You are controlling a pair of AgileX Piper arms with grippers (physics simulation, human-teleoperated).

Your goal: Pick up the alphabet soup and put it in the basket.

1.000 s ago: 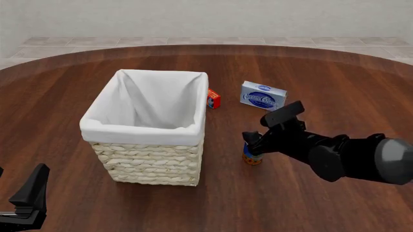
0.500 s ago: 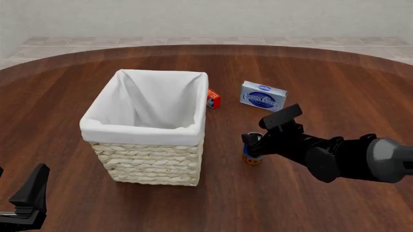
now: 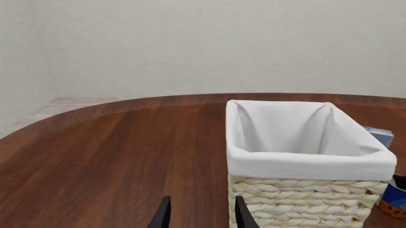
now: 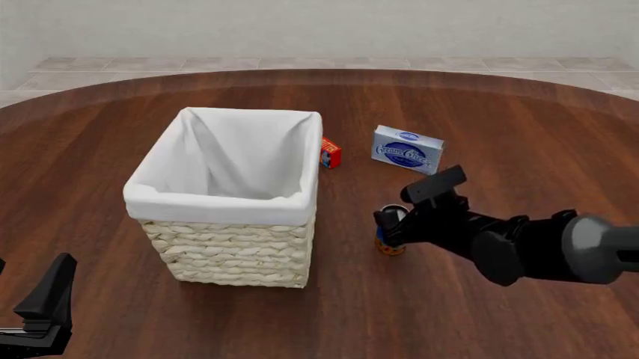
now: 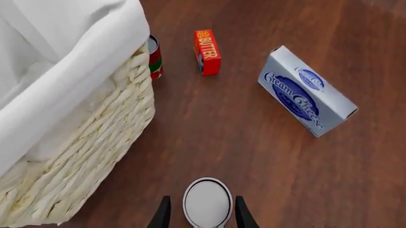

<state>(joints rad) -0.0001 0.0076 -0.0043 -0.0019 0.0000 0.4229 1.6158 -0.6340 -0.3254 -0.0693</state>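
Standing on the table (image 4: 200, 321), the soup can (image 4: 390, 238) sits between the right gripper's (image 5: 198, 216) open fingers. Left gripper (image 3: 200, 216) fingers are open, empty, near the basket (image 4: 232, 247).

Between the right gripper's (image 5: 198, 219) matt black fingers sits the alphabet soup (image 5: 207, 203), its lid a smooth, pale, dull metal and its label glossy printed paper. Ahead and to the gripper's left stands the basket (image 4: 235, 254), rough pale woven wicker lined with soft matt white cloth. All rest on a table (image 4: 519, 142) of dark polished wood with a faint sheen.
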